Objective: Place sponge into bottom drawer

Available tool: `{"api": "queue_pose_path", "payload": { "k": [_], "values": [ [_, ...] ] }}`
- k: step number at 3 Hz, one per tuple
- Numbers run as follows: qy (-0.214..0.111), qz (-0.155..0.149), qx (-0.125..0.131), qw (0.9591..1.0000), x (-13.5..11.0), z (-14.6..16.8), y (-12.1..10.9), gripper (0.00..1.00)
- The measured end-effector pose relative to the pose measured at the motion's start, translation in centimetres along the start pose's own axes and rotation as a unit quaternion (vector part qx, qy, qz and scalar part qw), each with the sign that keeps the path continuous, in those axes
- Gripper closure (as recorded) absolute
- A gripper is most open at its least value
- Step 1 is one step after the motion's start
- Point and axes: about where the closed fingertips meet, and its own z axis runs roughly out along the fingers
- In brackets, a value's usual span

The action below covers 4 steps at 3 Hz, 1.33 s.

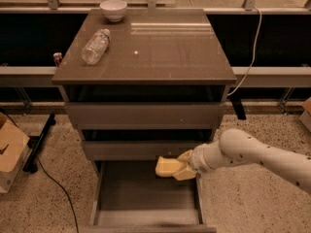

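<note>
The pale yellow sponge [167,167] is held in my gripper [181,168], which is shut on it. My white arm reaches in from the right. The sponge hangs over the right rear part of the open bottom drawer [146,193], just below the front of the middle drawer [146,148]. The bottom drawer is pulled far out and its flat grey floor shows nothing lying on it.
A clear bottle [95,45] lies on the cabinet top [160,52], with a white bowl [113,9] behind it. A cardboard box [10,152] and a black cable [53,178] are on the floor at the left.
</note>
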Motion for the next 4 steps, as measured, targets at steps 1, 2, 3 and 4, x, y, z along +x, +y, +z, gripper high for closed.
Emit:
{"api": "queue_pose_path", "payload": {
  "k": [1,2,3,4],
  "values": [
    [0.000,0.003,-0.005,1.0000,0.3,0.5,0.3,1.00],
    [0.006,-0.007,-0.005,1.0000,1.5,4.3,0.0,1.00],
    [-0.001,-0.010,-0.010,0.9999,3.3,7.8,-0.3,1.00],
    [-0.024,0.008,-0.017,0.9995,6.7,12.1,-1.1,1.00]
  ]
}}
